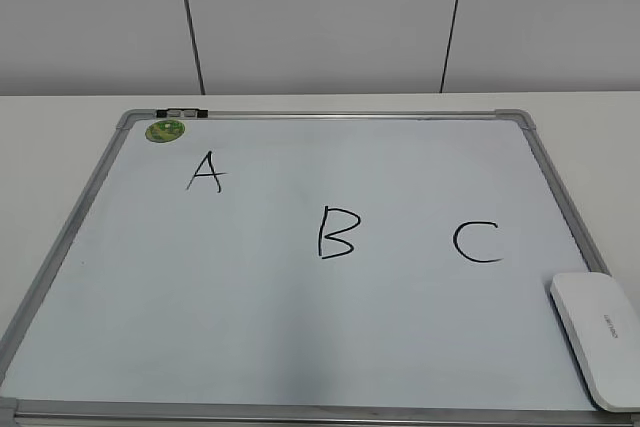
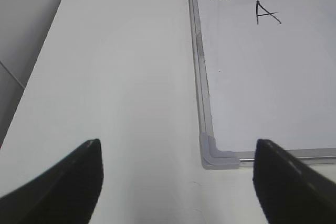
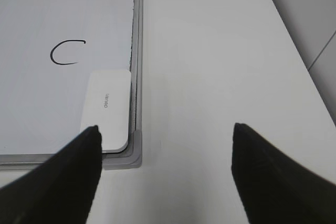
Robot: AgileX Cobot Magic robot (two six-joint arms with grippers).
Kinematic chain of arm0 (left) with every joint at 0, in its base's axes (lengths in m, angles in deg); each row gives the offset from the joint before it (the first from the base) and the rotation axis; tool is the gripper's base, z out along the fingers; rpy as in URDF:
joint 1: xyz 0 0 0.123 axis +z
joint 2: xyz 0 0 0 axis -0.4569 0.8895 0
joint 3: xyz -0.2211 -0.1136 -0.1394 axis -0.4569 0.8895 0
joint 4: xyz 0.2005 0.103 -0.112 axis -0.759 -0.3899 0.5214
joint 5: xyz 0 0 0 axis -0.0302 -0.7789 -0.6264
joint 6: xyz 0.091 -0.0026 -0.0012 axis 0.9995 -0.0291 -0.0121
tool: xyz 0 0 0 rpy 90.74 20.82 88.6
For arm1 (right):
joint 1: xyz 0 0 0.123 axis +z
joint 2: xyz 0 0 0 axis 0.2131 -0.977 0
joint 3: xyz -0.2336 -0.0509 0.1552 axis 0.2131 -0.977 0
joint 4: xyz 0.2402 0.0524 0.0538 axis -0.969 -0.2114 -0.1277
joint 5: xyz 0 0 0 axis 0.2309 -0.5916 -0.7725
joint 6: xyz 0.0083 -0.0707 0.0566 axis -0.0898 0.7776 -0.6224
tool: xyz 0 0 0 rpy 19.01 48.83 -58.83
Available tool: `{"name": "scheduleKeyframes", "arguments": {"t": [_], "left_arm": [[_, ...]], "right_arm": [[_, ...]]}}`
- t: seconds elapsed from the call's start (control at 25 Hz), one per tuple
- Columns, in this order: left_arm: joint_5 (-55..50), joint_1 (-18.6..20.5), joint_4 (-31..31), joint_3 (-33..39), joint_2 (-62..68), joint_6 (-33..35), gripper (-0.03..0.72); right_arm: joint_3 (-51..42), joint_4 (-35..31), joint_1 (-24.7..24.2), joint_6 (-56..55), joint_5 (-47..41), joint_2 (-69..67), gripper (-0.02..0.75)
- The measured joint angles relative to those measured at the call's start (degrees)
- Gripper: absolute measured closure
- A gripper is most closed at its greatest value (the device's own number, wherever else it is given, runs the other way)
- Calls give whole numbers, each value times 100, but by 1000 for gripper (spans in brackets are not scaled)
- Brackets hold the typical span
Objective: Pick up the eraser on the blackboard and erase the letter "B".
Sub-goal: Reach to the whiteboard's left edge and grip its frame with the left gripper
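Observation:
The blackboard (image 1: 250,327) is a white board in a silver frame, lying flat on the table. A black letter "B" (image 1: 337,232) is drawn at its middle. The white eraser (image 1: 600,332) lies on the board's near right corner; it also shows in the right wrist view (image 3: 107,108). No gripper shows in the exterior view. My left gripper (image 2: 178,182) is open and empty above the table beside the board's near left corner (image 2: 215,156). My right gripper (image 3: 165,171) is open and empty above the table just right of the board's near right corner (image 3: 134,153).
A black "A" (image 1: 205,172) and a black "C" (image 1: 477,242) flank the "B". A round green magnet (image 1: 165,130) sits at the board's far left corner beside a black clip (image 1: 181,112). White table (image 1: 60,147) surrounds the board; a wall stands behind.

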Motion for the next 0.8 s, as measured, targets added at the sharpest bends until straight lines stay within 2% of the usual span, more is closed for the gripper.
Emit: {"name": "scheduleKeyframes", "arguments": {"t": [0.8], "left_arm": [[0,0,0,0,0,0,31]], "right_arm": [[0,0,0,0,0,0,147]]}}
